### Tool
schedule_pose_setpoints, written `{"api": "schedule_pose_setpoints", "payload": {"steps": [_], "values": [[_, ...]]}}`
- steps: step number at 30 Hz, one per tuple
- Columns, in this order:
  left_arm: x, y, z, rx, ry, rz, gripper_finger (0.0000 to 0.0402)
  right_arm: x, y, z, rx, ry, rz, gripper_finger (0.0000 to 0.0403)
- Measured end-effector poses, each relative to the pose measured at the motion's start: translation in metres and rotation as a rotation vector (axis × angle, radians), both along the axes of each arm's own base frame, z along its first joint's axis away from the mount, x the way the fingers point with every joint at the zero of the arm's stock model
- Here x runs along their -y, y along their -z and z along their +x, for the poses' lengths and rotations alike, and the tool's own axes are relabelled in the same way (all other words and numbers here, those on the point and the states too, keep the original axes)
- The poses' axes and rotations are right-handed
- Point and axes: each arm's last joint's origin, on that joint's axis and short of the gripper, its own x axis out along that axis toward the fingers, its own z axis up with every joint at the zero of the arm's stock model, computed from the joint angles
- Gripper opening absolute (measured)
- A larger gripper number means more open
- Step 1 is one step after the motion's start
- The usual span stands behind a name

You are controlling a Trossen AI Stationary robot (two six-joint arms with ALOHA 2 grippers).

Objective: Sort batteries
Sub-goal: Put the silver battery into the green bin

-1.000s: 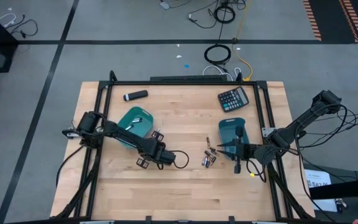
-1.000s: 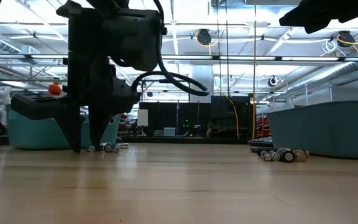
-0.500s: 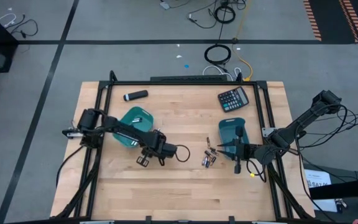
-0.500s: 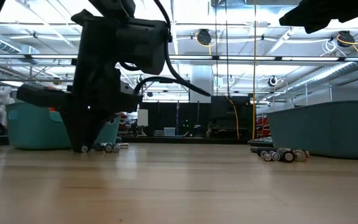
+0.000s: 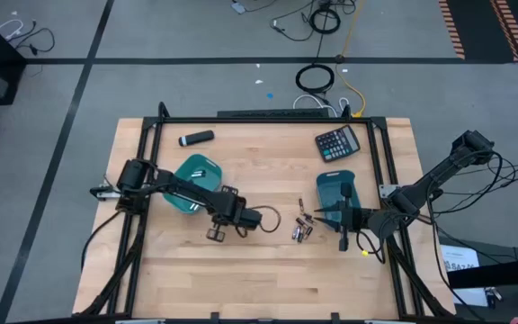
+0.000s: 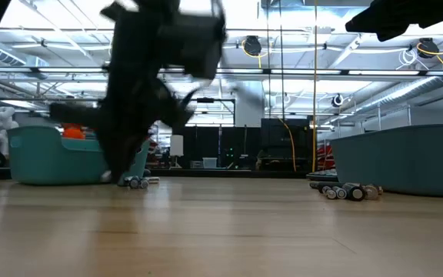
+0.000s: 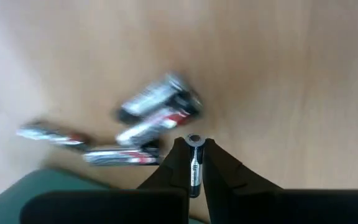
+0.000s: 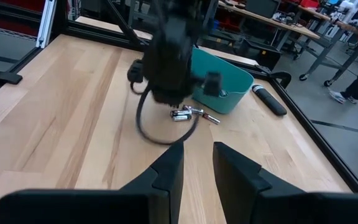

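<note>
Two teal trays (image 5: 194,173) sit on the wooden table (image 5: 268,279): one toward its left edge, the other (image 5: 334,186) toward its right edge. Between them, nearer the right tray, a small cluster of batteries (image 5: 302,227) lies on the bare wood. A second small group of batteries (image 7: 143,127) lies just beside the left tray, seen up close in the left wrist view.

The left gripper (image 5: 217,234) is over the table's middle, a little toward the front edge from the left tray. Its fingers are pinched shut on one silvery battery (image 7: 194,163), which stands between the fingertips with its end cap facing the camera. In the low view this arm shows blurred in front of the left tray.

The right gripper (image 5: 343,241) waits by the front end of the right tray, near the table's right edge, its fingers (image 8: 168,168) a narrow gap apart with nothing between them.

A black calculator (image 5: 338,142) lies near the back right corner, and a black marker-like cylinder (image 5: 196,138) lies near the back edge on the left side.
</note>
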Motion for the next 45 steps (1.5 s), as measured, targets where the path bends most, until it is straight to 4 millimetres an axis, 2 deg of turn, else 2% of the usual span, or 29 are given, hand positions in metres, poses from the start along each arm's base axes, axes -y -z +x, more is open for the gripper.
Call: {"api": "schedule_pose_setpoints", "payload": {"steps": [5, 11, 17, 19, 21, 28, 31, 36, 42, 45], "values": [[0.000, -0.036, 0.002, 0.090, -0.177, 0.080, 0.0022, 0.000, 0.000, 0.000, 0.002, 0.002, 0.011, 0.0077], [-0.011, -0.075, -0.023, 0.063, -0.349, 0.189, 0.0022, -0.002, 0.000, -0.001, -0.001, -0.018, 0.035, 0.0077], [-0.035, -0.103, -0.051, 0.054, -0.570, 0.226, 0.0022, -0.002, 0.000, -0.001, 0.000, -0.019, 0.035, 0.0077], [-0.042, -0.107, -0.059, 0.070, -0.597, 0.238, 0.0023, -0.002, 0.000, -0.001, 0.000, -0.019, 0.035, 0.0077], [-0.048, -0.109, -0.067, 0.091, -0.635, 0.290, 0.0043, -0.002, 0.000, -0.001, -0.001, -0.019, 0.035, 0.0077], [-0.059, -0.103, -0.073, 0.084, -0.715, 0.342, 0.0176, -0.002, 0.000, -0.001, -0.005, -0.020, 0.027, 0.0077], [-0.060, -0.101, -0.073, 0.098, -0.707, 0.367, 0.0209, -0.002, 0.001, -0.001, -0.006, -0.020, 0.027, 0.0077], [-0.059, -0.097, -0.060, 0.257, -0.843, 0.310, 0.0220, -0.002, 0.001, -0.001, -0.004, -0.020, 0.028, 0.0077], [-0.059, -0.098, -0.025, 0.611, -1.026, 0.111, 0.0212, -0.001, 0.009, -0.002, 0.018, -0.025, 0.023, 0.0077], [-0.065, -0.094, -0.011, 0.667, -1.051, 0.033, 0.0205, -0.001, 0.010, -0.002, 0.020, -0.027, 0.022, 0.0077]]}}
